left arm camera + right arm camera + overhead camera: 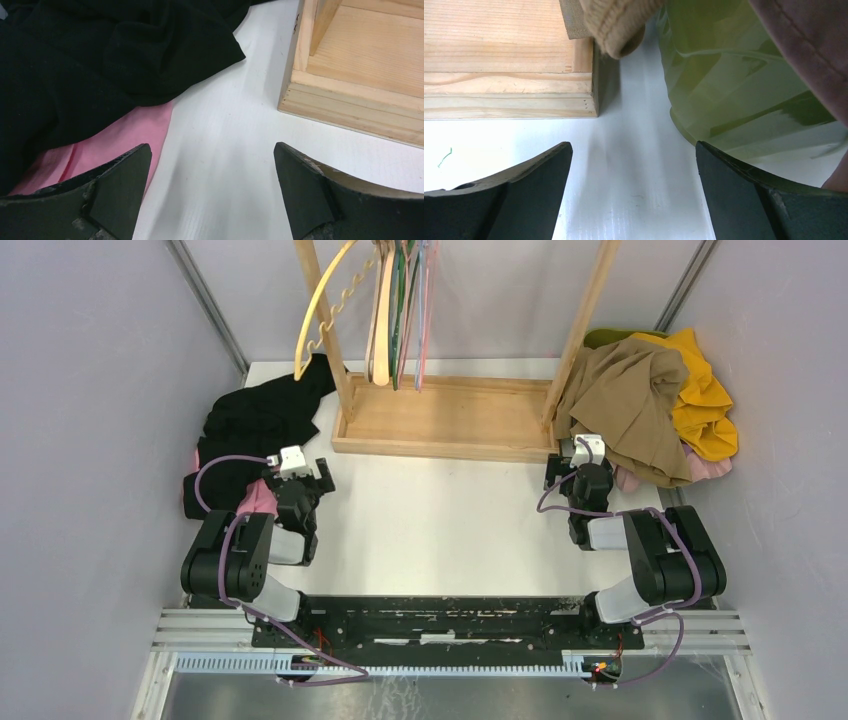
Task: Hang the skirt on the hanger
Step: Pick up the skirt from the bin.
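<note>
Not started: left gripper (212,155) and right gripper (634,150) gape wide and empty, clothes (255,420) lie heaped, hangers (395,310) hang on the rack (440,425)

Pale bare wood on the rack base (440,420), grain lines plain, no varnish shine. The table (440,530) is white and smooth with a soft sheen. Black cloth (255,425) reads matt and soft; the pink cloth (125,135) is smooth and matt too. Tan cloth (625,400) shows a ribbed knit edge, yellow cloth (710,390) looks matt, and the olive-green plastic tub is glossy and hard. The hangers (400,310) gleam, thin and coloured; material unclear. The left gripper (212,170) has matt black fingers (120,185), scuffed grey.
</note>
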You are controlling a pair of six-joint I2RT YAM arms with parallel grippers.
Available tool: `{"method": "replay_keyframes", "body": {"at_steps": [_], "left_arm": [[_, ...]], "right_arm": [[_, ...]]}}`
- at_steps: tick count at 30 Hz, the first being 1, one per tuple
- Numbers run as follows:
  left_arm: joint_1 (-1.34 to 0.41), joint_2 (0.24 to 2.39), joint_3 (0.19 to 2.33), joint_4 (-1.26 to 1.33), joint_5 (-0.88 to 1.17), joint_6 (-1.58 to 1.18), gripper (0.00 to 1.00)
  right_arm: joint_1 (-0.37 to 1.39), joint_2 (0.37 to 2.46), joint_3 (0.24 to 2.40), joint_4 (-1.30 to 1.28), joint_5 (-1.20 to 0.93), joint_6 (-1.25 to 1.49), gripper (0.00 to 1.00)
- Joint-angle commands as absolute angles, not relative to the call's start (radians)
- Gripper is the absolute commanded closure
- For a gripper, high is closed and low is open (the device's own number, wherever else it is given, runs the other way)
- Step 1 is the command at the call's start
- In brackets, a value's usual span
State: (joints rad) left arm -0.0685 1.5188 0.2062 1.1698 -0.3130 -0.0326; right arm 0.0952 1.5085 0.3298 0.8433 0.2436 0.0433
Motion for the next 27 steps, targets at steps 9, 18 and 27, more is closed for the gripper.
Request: {"method": "replay_keyframes", "body": {"at_steps": [9,18,27], "left_arm": [[-0.067,1.520,0.206,1.233,-0.330,-0.049,0.01],[-0.097,1.322,0.298,0.897,-0.293,-0.035,0.01],[-0.125,1.014,0.506,0.350,-0.159,-0.365,0.01]], "right_arm": [[0.089,1.506,0.354,0.883,0.241,0.039,0.00],[0.090,1.226,0.481,0.393,0.458,0.179,0.00],[0.090,0.923,0.749,-0.162,0.372,0.338,0.00]]}}
